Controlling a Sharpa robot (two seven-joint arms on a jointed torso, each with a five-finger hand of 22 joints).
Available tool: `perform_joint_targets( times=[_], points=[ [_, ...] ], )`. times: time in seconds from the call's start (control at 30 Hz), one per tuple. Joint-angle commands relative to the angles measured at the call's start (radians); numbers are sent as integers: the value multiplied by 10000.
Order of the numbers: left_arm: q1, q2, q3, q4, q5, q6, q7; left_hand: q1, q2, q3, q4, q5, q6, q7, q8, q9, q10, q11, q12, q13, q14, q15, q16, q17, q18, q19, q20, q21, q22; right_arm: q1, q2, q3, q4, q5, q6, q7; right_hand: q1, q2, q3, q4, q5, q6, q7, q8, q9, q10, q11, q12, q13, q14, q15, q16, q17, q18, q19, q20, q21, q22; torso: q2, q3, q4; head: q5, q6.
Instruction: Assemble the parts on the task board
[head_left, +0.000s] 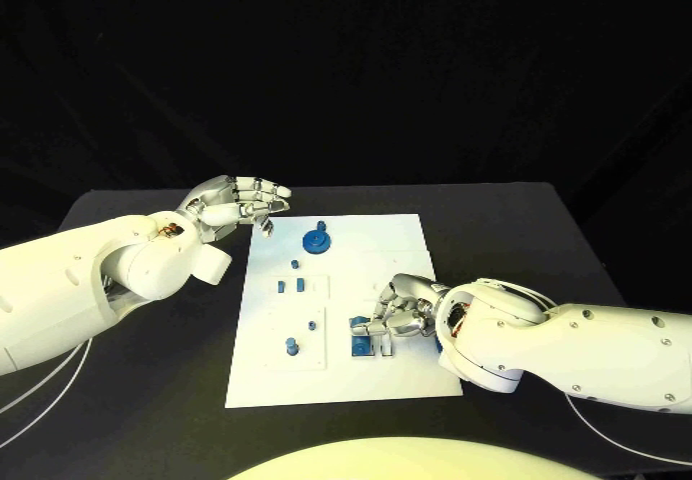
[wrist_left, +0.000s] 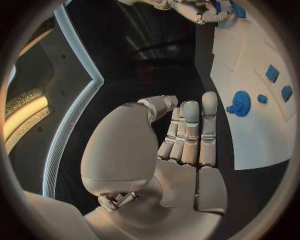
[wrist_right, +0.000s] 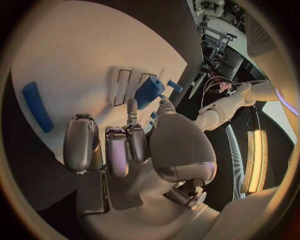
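the black bench (head_left: 144, 400) carries the flat white rectangular task board (head_left: 389, 380), which lies between the two hands. the left hand (head_left: 238, 203) hovers just off the board's far left corner; its fingers (wrist_left: 190, 131) lie straight and pressed side by side, thumb bent across beside them, holding nothing. the right hand (head_left: 401, 308) is down over the board's near right part, and its fingers (wrist_right: 119, 148) are curled downward with the fingertips at a chunky blue block part (head_left: 365, 345) that sits in a pocket of the board; the thumb tip looks to touch it, but whether it is truly pinched i cannot tell.

just beyond the left fingertips, on the board, lies a round blue toothed gear part (head_left: 315, 240) with a small knob, seemingly seated on its post. between the two hands are two small blue rectangular pegs (head_left: 291, 286) standing in a raised plate, a tiny blue stud (head_left: 313, 325), and a short blue cylinder part (head_left: 290, 347) near the board's left edge. a long blue bar part (wrist_right: 37, 106) lies beside the right fingers.

by my judgement the work is partway: several parts seem seated, while the block under the right fingers looks unfinished and the bar is probably still loose.
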Motion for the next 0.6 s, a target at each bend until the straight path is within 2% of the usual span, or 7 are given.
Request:
perform_joint_targets(
  times=[0.03, 0.1, 0.27, 0.37, 0.6],
  points=[
    [6, 11, 6, 23, 6, 142, 42, -124, -8, 2, 64, 47, -95, 355, 60, -14, -64, -15, 58, -15, -11, 54, 33, -10, 166, -15, 41, 4, -13, -16, 12, -1, 5, -185, 113, 41, -213, -136, 166, 2, 41, -121, -1, 60, 22, -107, 0, -120, 829, 853, -25, -17, 1595, -18, 142, -47, -118, 1840, -5, -1, 0, 3, -4],
    [6, 13, 6, 22, 3, 141, 40, -148, -16, 7, 80, 49, -127, 355, 96, -27, -94, -13, 81, -32, -31, 59, 35, -45, 167, -17, 49, -9, -26, -19, 10, -1, 13, -197, 146, 57, -343, -306, 290, 6, 54, -158, 11, 65, 30, -139, 12, -175, 792, 852, -16, -19, 1597, -13, 130, -38, -156, 1832, -4, 1, -4, 6, -2],
    [6, 17, 6, 19, -1, 139, 37, -148, -16, 7, 80, 49, -127, 355, 96, -27, -94, -13, 81, -32, -31, 59, 35, -45, 167, -17, 49, -9, -26, -30, -18, -1, 71, -213, 201, 114, -617, -511, 444, 14, 74, -186, 20, 83, 46, -143, 20, -200, 794, 852, -8, -22, 1599, -12, 128, -28, -169, 1831, -5, 7, -8, 2, -9],
    [6, 17, 6, 18, -2, 139, 36, -153, -24, 6, 81, 48, -139, 356, 98, -30, -106, -11, 81, -36, -31, 60, 38, -42, 167, -17, 50, -11, -28, -36, -66, -1, 128, -218, 211, 149, -640, -507, 470, 13, 77, -186, 19, 87, 48, -138, 20, -195, 802, 854, -7, -19, 1611, -15, 134, -28, -149, 1836, -3, 8, -5, 9, -15],
    [6, 9, 6, 15, -8, 135, 31, -153, -24, 6, 81, 48, -139, 356, 98, -30, -106, -11, 81, -36, -31, 60, 38, -42, 167, -17, 50, -11, -28, -46, -258, -1, 329, -223, 249, 301, -463, -333, 697, -20, 50, -177, 7, 119, 67, -97, 8, -162, 860, 865, -13, -6, 1655, -22, 149, -30, -110, 1847, 2, 11, -7, 33, -24]
  ],
)
